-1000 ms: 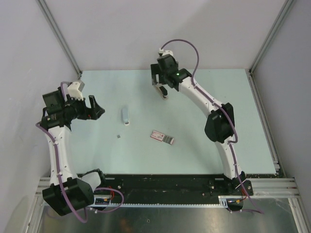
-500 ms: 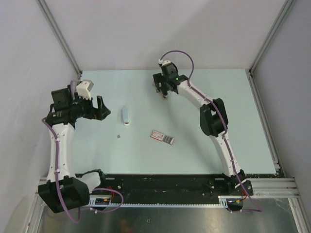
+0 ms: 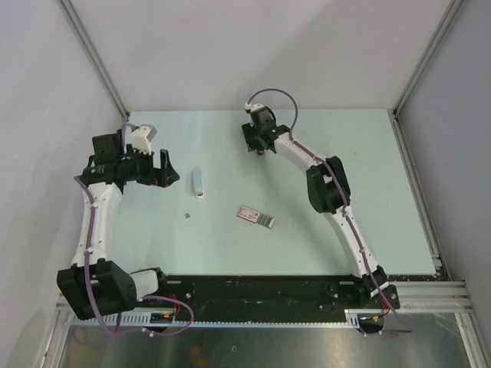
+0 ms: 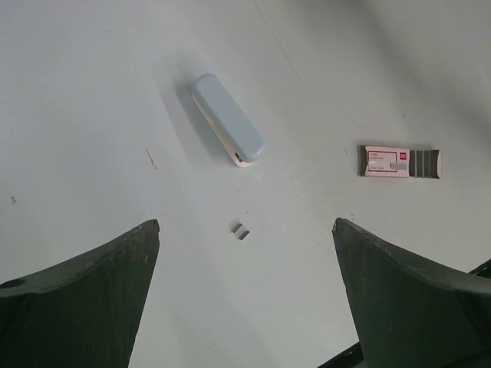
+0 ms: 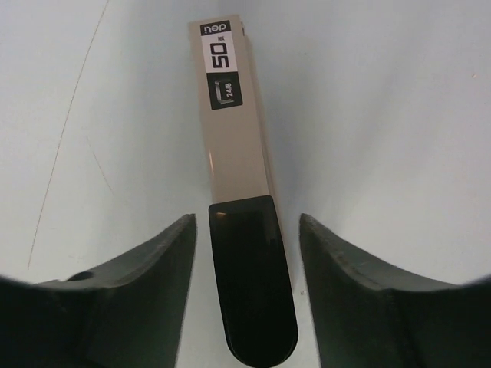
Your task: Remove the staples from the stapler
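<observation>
Since the stapler (image 5: pixel 234 130) lies flat at the far middle of the table (image 3: pixel 399 169), well apart from everything else, the right gripper (image 3: pixel 261 146) hangs directly over it. Its wrist cam looks down the stapler's length: tan body running away from the cam, black top part nearest, set btwn the two fingers (image 5: pixel 138 299). Jaws are partly open w/ a slim gap showing on each side of the black part, so nothing is clamped. It reads as lined up to close across the stapler's width, prob. to pin or lift it so the magazine can be got at. The left gripper (image 3: pixel 170 169) is up above the table's left side, spread wide & empty, tilted so its cam takes in the things nearer the middle. These are a pale blue oblong case (image 4: pixel 228 119), a tiny bit of grey staples (image 4: pixel 241 230) near it on the side toward the arm bases, and a pink-and-white box (image 4: pixel 400 162) further right; none of these touch. My guess is the left waits as the second hand, i.e. free to pull the tray or take what comes out once the right has a firm hold. Whether any staples sit inside the stapler can't be told. Main risk: the slim, smooth metal body may skid or twist if the fingers shut off-centre.
</observation>
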{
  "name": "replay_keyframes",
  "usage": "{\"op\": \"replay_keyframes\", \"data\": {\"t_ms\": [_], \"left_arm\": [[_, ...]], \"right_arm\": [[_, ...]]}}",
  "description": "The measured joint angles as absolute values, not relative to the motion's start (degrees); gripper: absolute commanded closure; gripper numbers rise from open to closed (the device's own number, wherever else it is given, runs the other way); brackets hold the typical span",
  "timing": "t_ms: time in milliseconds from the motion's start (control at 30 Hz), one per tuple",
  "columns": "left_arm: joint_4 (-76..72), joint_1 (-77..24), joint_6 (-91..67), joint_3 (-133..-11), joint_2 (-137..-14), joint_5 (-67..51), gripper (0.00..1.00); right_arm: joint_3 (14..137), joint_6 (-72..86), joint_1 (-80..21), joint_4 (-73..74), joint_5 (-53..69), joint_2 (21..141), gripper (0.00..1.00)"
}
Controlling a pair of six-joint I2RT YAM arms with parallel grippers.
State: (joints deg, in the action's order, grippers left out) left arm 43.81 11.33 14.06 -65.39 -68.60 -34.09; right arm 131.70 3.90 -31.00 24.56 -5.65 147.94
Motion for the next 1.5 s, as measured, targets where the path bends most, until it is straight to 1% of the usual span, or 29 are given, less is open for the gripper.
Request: {"op": "replay_keyframes", "data": {"t_ms": [167,333,367,500,600,633,733,800,967,1100,1233,1367,1500], "left_arm": [[43.81,10.37,14.11,-65.47,-69.87,-33.28,0.01],[43.72,8.60,14.20,-65.47,-70.26,-32.60,0.00],[43.62,8.23,14.20,-65.43,-70.26,-32.53,0.01],[43.38,7.05,14.20,-65.36,-70.26,-32.23,0.01],[43.07,6.76,14.20,-65.08,-70.17,-32.32,0.00],[42.87,6.76,14.22,-64.71,-70.06,-32.45,0.01],[42.63,6.74,14.68,-63.59,-69.82,-33.85,0.01],[42.63,6.70,15.33,-62.78,-69.80,-35.31,0.01],[42.46,6.52,16.36,-62.15,-71.99,-39.92,0.01],[41.74,6.15,17.02,-60.97,-74.41,-43.75,0.00],[41.17,4.73,17.52,-59.22,-74.81,-46.26,0.01],[40.29,2.22,17.65,-57.98,-74.81,-47.42,0.01],[39.27,-0.01,17.65,-57.60,-74.81,-48.23,0.02]], "right_arm": [[131.70,3.75,-31.00,24.23,-5.78,148.11,0.57],[131.68,3.81,-31.53,24.05,-6.00,148.11,0.60],[131.68,3.84,-31.83,24.10,-6.15,148.11,0.63],[131.57,4.01,-33.89,24.14,-7.16,148.07,0.86],[131.57,4.38,-35.97,24.40,-7.64,147.92,0.97],[131.57,4.86,-36.91,24.77,-7.68,147.74,0.98],[130.45,7.18,-39.29,25.12,-7.40,146.69,1.00],[127.22,9.47,-40.66,24.43,-6.76,144.44,1.00],[112.88,19.42,-44.18,19.33,-5.37,133.10,1.00],[102.17,28.16,-45.36,11.53,-5.91,123.15,1.00],[95.07,36.12,-46.02,3.86,-8.19,115.55,1.00],[89.36,42.54,-46.94,-2.22,-10.41,111.37,1.00],[83.99,48.12,-49.32,-7.35,-12.03,109.93,1.00]]}}
